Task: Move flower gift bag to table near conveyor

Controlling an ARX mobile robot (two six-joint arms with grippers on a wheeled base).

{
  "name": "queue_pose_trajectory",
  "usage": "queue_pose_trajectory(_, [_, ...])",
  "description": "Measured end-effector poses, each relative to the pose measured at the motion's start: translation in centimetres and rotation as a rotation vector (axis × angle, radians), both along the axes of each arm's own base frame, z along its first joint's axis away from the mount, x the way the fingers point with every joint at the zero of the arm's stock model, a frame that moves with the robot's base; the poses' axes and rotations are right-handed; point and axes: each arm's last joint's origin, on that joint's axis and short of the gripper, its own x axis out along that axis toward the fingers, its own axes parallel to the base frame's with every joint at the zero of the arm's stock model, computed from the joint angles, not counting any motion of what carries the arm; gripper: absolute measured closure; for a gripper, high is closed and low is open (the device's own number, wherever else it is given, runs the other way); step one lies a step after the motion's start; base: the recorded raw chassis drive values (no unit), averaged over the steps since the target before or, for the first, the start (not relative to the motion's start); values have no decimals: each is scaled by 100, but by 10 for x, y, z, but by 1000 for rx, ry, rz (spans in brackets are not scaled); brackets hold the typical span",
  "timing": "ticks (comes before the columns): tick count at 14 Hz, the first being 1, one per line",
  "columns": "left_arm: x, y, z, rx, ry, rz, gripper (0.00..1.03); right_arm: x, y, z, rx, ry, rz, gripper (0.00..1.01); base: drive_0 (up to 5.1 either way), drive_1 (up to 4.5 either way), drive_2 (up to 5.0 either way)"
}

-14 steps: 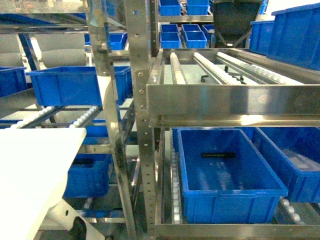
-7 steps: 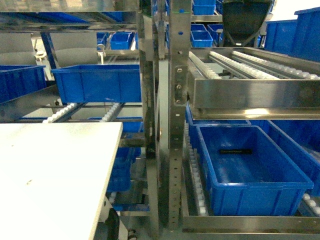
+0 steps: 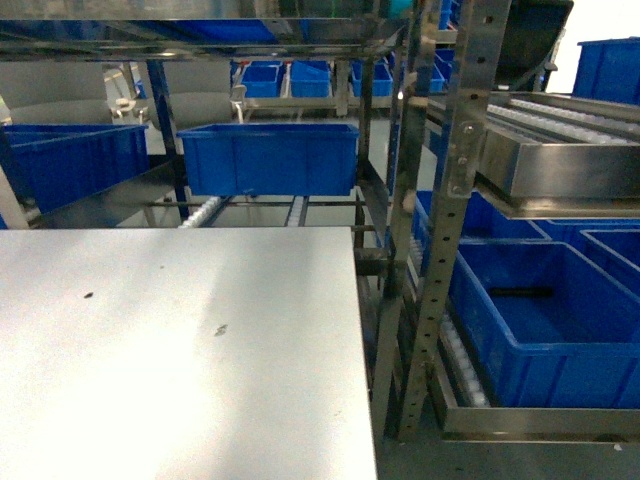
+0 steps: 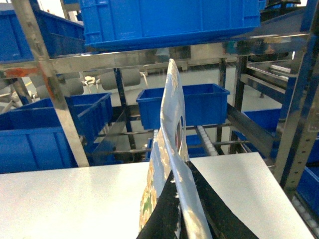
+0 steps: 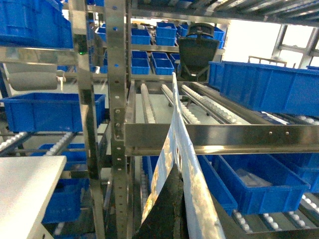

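Observation:
The flower gift bag (image 4: 172, 124) is not in view. In the left wrist view my left gripper is shut and empty above the pale table (image 4: 75, 199). In the right wrist view my right gripper (image 5: 183, 199) is shut and empty as well, facing the steel conveyor (image 5: 199, 107) with its white roller lanes. The head view shows the table (image 3: 180, 350) and the conveyor (image 3: 560, 140), but neither the bag nor the grippers.
Steel rack uprights (image 3: 440, 220) stand just off the table's right edge. Blue bins sit on the rack levels: one behind the table (image 3: 270, 158), one low on the right (image 3: 540, 320). More blue bins (image 5: 264, 174) lie under the roller lanes.
The head view has swung left. The table has grown from a strip at the left to most of the lower frame, and the rack with its blue bins has slid right.

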Motion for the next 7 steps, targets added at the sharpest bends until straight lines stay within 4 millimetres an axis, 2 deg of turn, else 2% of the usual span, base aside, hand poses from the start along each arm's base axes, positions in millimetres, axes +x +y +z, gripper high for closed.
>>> queue_pose_trajectory(4, [0,0,0,0,1,0,101,0,0,0,0,2,0,99,-474,111,368])
queue_pose_trajectory(7, [0,0,0,0,1,-1,101,0,0,0,0,3,0,99,-477,227,289])
